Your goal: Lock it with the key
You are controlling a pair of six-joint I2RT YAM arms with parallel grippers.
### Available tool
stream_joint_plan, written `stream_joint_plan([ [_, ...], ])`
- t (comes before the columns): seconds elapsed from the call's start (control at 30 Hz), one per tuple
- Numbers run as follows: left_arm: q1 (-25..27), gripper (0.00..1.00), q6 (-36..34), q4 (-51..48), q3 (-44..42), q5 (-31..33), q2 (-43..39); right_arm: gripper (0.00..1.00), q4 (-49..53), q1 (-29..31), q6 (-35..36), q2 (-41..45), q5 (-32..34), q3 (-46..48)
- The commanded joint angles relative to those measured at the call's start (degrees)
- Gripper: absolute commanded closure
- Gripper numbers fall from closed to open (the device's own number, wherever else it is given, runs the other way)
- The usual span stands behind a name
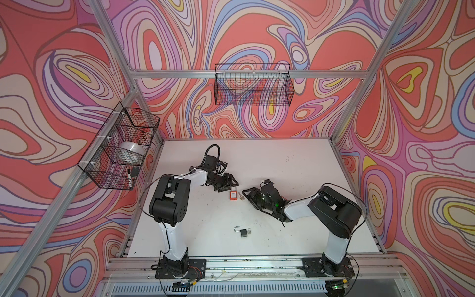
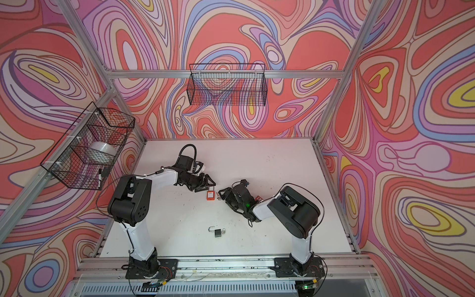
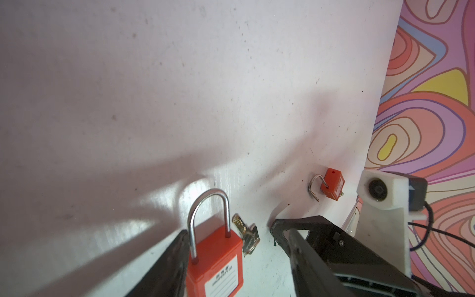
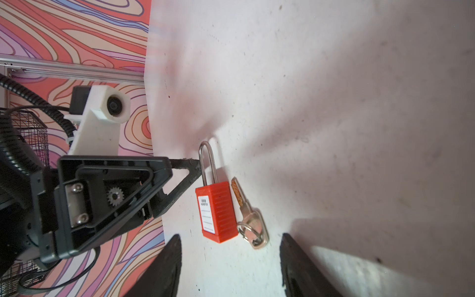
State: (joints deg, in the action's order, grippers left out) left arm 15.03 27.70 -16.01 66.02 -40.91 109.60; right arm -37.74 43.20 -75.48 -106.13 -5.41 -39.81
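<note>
White counter (image 1: pixel 282 159): spread left end effector (image 3: pixel 228 230) and spread right end effector (image 4: pixel 230 235) flank orange padlock (image 1: pixel 233 195) and key (image 1: pixel 241 197), seemingly poised for pickup.

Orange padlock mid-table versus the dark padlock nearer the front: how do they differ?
The orange padlock has a bright body with a white label; the dark padlock looks smaller and blackish. The orange padlock's shackle sits closed in its body; the dark padlock's is swung open. The orange padlock lies beside a key; the dark padlock lies nearer the arm bases. Both lie flat on the table.
</note>
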Motion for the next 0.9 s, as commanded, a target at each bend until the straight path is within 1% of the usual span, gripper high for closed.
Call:
stream_joint_plan([
  [0.0,0.4,0.35,0.3,0.5,0.1,-0.5,0.5,0.37,-0.5,0.2,0.8,0.9,-0.1,0.2],
  [0.1,0.4,0.31,0.1,0.5,0.0,-0.2,0.3,0.37,-0.5,0.3,1.3,1.0,-0.2,0.0],
  [0.17,0.4,0.30,-0.1,0.5,0.1,-0.1,-0.2,0.37,0.1,0.2,2.4,1.3,-0.8,-0.6],
  [0.23,0.4,0.30,-0.4,0.5,0.0,0.4,-1.6,0.37,3.2,0.2,5.4,2.6,-1.3,-2.0],
  [0.3,0.4,0.30,-0.9,0.5,-0.2,2.2,-3.5,0.37,8.5,0.1,10.0,4.3,-1.4,-4.3],
  [0.43,0.3,0.29,-2.6,-0.3,-0.1,5.2,-7.4,0.36,25.1,-0.9,23.0,10.0,-0.3,-10.8],
  [0.53,0.4,0.28,-3.6,-2.5,0.8,5.9,-8.7,0.33,40.1,-2.4,31.2,12.7,3.3,-16.2],
  [0.6,0.4,0.28,-4.0,-3.5,1.1,6.0,-9.2,0.32,48.4,-3.8,36.9,14.1,5.7,-18.9],
  [0.67,0.4,0.28,-4.0,-4.0,0.9,6.0,-9.7,0.25,56.2,-5.3,42.4,15.3,9.8,-21.0],
  [0.77,0.4,0.28,-3.9,-4.2,0.2,5.8,-10.5,0.19,64.8,-8.3,47.9,16.4,13.8,-22.6],
  [0.87,0.4,0.28,-3.9,-4.3,-0.4,5.7,-11.2,0.17,69.1,-12.0,50.9,16.7,13.2,-21.9],
])
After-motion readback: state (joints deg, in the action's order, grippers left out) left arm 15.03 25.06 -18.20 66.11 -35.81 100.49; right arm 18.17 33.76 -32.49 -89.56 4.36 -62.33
